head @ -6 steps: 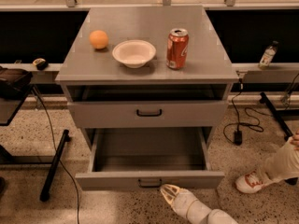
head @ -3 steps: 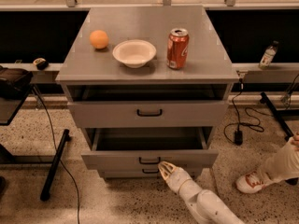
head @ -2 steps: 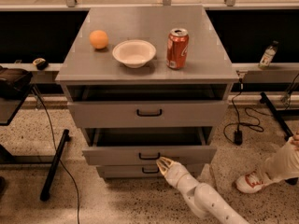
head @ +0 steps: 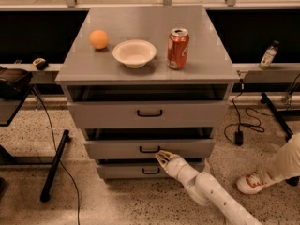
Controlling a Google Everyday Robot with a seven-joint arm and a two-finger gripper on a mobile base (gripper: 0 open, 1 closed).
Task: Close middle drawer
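The middle drawer (head: 117, 149) is a wide grey drawer with a low front panel and a small black bar handle (head: 149, 149). It sits in the grey cabinet (head: 145, 27) and sticks out only a little, with a thin dark gap above its front. My gripper (head: 162, 156) is at the end of a white arm coming in from the lower right. It rests against the drawer's front panel, just below and right of the handle.
The top drawer (head: 149, 113) stands slightly out and the bottom drawer (head: 122, 171) is below. An orange (head: 99, 39), a white bowl (head: 134, 53) and a red can (head: 178, 48) stand on top. A person's shoe (head: 249, 183) and cables (head: 243, 121) lie right; a black stand leg (head: 54, 165) lies left.
The middle drawer has slid from wide open to almost shut. My gripper has moved inward with its front panel, staying against it.
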